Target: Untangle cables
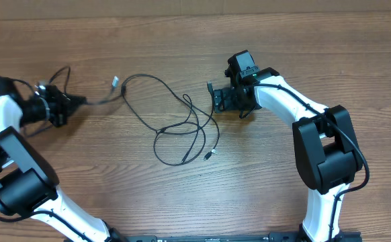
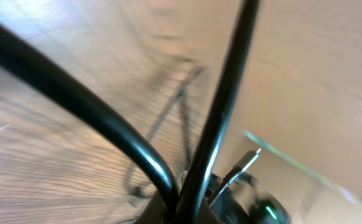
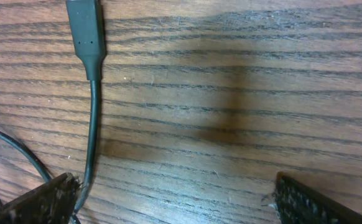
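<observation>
The cables lie in a loose knot of overlapping loops at the middle of the counter; 1 strand runs left toward the left arm, passing just beside a silver-tipped plug, and another end trails off below the loops; these cords look thin, light and limp, so they should drag and slide easily on the wood but give no stiffness to push against; the moulded plug ends are likely the firmest places to pinch, since a mid-cord grip may slip.

The left fingers are closed tight, and the overhead view shows a strand leaving right from their tips, so they appear to have it pinched; the left wrist view is too blurred to confirm more; that arm reaches out well above the counter at the far left, pointing right.

The right fingers stand wide apart and hold nothing; a black plug lies on the wood ahead, its cord running back just beside 1 finger; this arm bends in from the right, its wrist low at the knot's right edge.
</observation>
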